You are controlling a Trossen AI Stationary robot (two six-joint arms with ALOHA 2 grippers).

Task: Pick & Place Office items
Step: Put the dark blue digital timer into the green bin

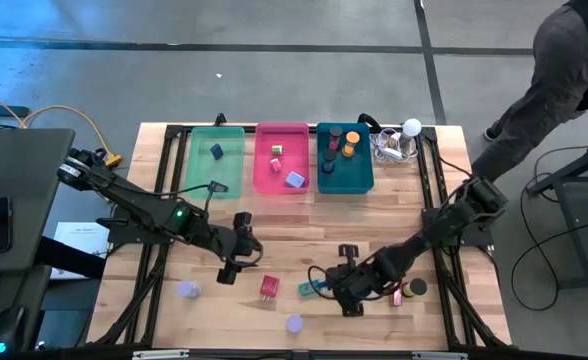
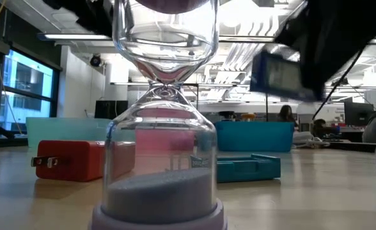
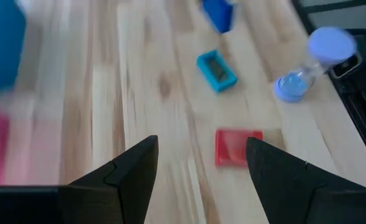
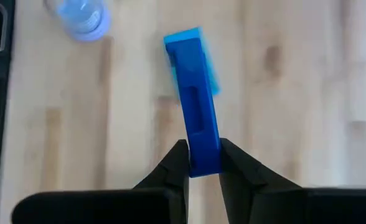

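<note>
My right gripper (image 4: 203, 152) is shut on a long blue block (image 4: 194, 93) above the table's near middle. A teal block (image 1: 307, 289) lies under it. A red block (image 1: 269, 287) lies just left, with my open left gripper (image 1: 236, 250) above the table beside it; in the left wrist view the red block (image 3: 236, 146) shows ahead between the fingers. Two lavender-capped hourglasses (image 1: 186, 290) (image 1: 294, 323) stand near the front edge. A red piece (image 1: 397, 296) and a dark cap (image 1: 415, 287) lie to the right. My right gripper pinches the blue block's near end (image 4: 203, 163) between its two fingers, on the two long sides. The fingers come slanting down from above and stand across the block. The block sticks out sideways from the fingertips, lifted clear of the table.
Green (image 1: 217, 175), pink (image 1: 282, 185) and teal (image 1: 345, 185) trays stand side by side at the far edge, each with a few pieces in it. A white ball (image 1: 411, 127) with cables sits at the far right. A person stands beyond the table's far right corner.
</note>
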